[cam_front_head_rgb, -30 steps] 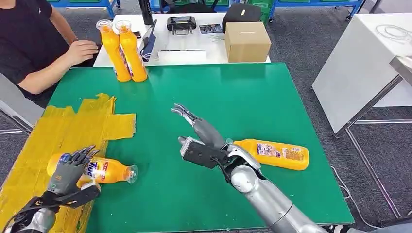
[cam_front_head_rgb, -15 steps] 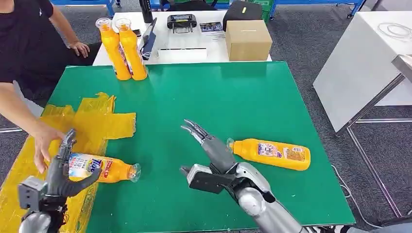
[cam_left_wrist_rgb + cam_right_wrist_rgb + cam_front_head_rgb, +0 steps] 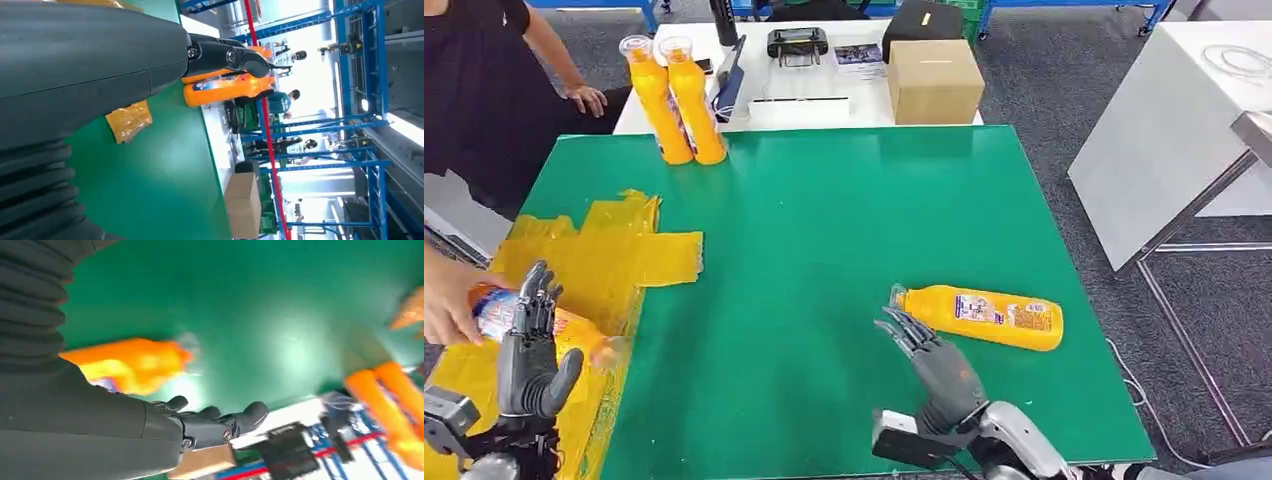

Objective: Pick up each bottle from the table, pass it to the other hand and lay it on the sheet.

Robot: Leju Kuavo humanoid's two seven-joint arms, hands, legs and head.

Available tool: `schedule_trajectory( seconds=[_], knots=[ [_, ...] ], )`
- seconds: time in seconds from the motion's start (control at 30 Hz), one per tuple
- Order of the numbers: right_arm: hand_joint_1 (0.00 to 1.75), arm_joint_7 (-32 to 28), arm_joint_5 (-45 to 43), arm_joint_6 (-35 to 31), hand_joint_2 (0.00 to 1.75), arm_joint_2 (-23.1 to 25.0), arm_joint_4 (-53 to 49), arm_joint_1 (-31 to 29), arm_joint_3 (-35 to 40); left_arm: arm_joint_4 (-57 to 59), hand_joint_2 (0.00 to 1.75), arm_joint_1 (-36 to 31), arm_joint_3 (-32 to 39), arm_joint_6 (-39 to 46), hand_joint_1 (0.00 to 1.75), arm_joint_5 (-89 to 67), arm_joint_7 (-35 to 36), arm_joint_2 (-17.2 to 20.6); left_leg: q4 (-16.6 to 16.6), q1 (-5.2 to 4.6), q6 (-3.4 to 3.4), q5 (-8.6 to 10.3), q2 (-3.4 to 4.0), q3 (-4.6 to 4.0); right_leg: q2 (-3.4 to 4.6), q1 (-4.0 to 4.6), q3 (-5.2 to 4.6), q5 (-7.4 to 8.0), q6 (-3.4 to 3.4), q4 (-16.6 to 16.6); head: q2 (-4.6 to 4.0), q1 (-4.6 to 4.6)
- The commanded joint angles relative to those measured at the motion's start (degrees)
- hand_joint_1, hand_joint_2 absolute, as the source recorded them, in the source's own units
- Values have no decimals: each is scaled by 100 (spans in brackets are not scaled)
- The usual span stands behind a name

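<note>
The right hand (image 3: 941, 372), fingers apart and empty, hovers just beside the lying bottle (image 3: 980, 316) on the green bench (image 3: 824, 250); it should wrap the body squarely before lifting.

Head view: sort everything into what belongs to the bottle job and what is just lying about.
Belongs to the job:
- orange plastic bottle lying on the green table
- two upright orange bottles
- orange bottle a person's hand holds
- yellow taped sheet

Just lying about:
- brown cardboard box
- black controller
- black case
</note>
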Motion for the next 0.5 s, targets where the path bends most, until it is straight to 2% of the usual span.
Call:
schedule_trajectory(
  seconds=[0.03, 0.13, 0.3, 0.4, 0.5],
  knots=[
    [0, -1, 7, 98, 175, -260, -211, 144, -203, 28, 0, -59, 44, -20, 0, 21, 31, -158, -3, -6, 6, -3, -9, 13, -6, -6, 11, -6, 3, 0, 0, 0],
    [0, -1, 7, 98, 175, -260, -211, 144, -203, 28, 0, -59, 44, -20, 0, 21, 31, -158, -4, -9, 9, -5, -12, 18, -5, -9, 14, -9, 4, 1, 0, -2],
    [0, 515, 385, 102, 175, -510, -189, 214, -486, 162, 0, -84, 73, 0, 0, 35, 35, -154, -5, -7, 10, -5, -13, 17, -6, -6, 16, -8, 7, -5, 0, 0],
    [0, 755, -175, 828, 175, -1116, 329, -293, -1005, 358, 0, -198, 62, -98, 0, 73, 31, -65, -3, -7, 7, 1, -5, 6, 1, -7, 4, 0, 6, -1, 0, 2],
    [0, 638, -291, 943, 175, -1153, 696, -556, -1516, 377, 0, -212, 19, -100, 0, 43, 33, -14, -4, -18, 13, 2, 2, 11, 8, -16, 8, 4, 10, -3, 0, 0]
  ],
)
